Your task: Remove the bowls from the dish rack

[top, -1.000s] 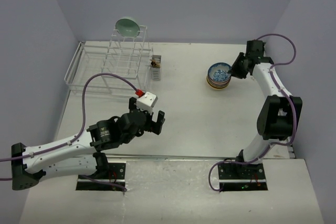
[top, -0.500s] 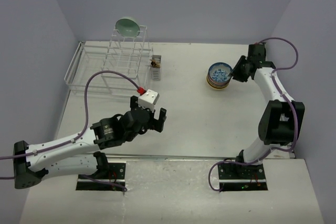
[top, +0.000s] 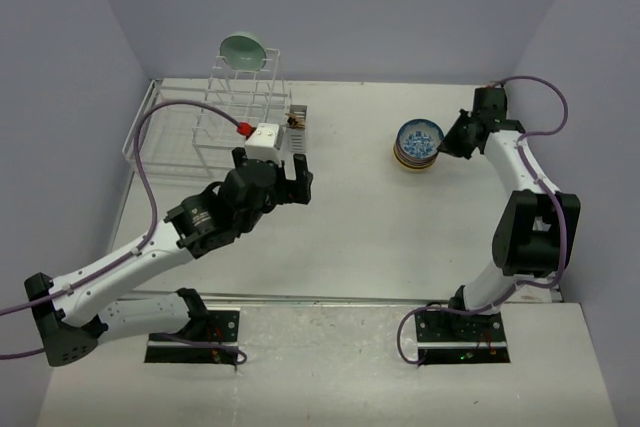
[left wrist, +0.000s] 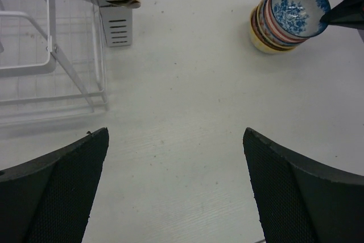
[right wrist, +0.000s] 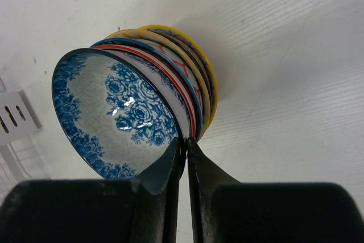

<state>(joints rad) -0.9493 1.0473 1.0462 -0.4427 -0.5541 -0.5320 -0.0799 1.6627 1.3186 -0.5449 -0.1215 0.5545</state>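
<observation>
A pale green bowl (top: 243,50) sits on top of the tall wire frame of the white dish rack (top: 165,142) at the far left. A stack of bowls (top: 415,157) stands at the right, also seen in the left wrist view (left wrist: 267,29). The blue-patterned bowl (right wrist: 114,112) lies tilted on top of it. My right gripper (top: 447,140) is shut on that bowl's near rim (right wrist: 185,140). My left gripper (top: 275,169) is open and empty above bare table, right of the rack's front corner (left wrist: 96,92).
A small grey cutlery cup (left wrist: 116,18) with utensils hangs on the rack's right end (top: 297,132). Purple walls close in the table on the left, the back and the right. The arm bases stand at the near edge.
My left arm has swung away from the near edge towards the rack, its gripper still open. My right gripper has stayed at the blue-patterned bowl's rim.
</observation>
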